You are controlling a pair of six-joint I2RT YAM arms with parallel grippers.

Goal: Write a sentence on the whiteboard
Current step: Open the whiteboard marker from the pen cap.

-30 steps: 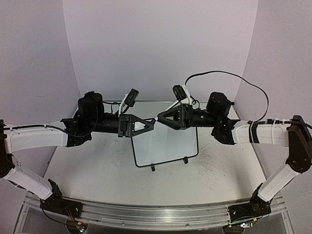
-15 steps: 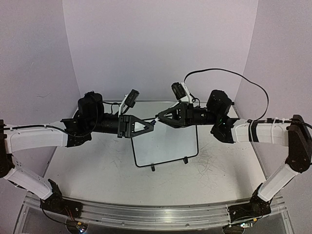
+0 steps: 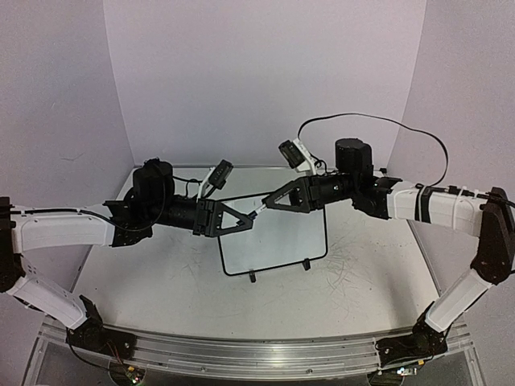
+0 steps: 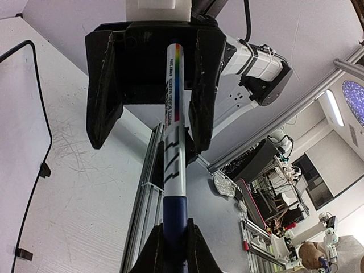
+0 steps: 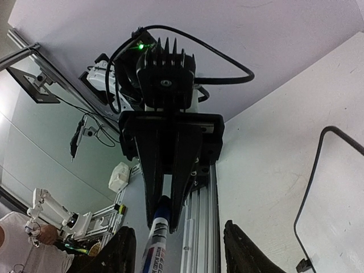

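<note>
Left gripper (image 3: pixel 250 219) clenched on marker (image 4: pixel 174 165) by whiteboard (image 3: pixel 282 238) top edge; right gripper (image 3: pixel 266 205) released, fingers spread around marker's other end.

Both arms reach inward from table's left and right edges, meeting tip to tip above whiteboard's far part. Left gripper (image 3: pixel 241 219) points right; right gripper (image 3: pixel 269 201) points left, slightly higher. Thin blue-and-white marker (image 3: pixel 256 211) bridges gap between them. Jaw spacing unreadable from this angle. Black-framed whiteboard (image 3: pixel 278 241) stands mid-table (image 3: pixel 161 281), two feet toward near edge. Grey scribbles (image 3: pixel 350 265) on table right of board. Black cable (image 3: pixel 378 117) loops above right arm.
</note>
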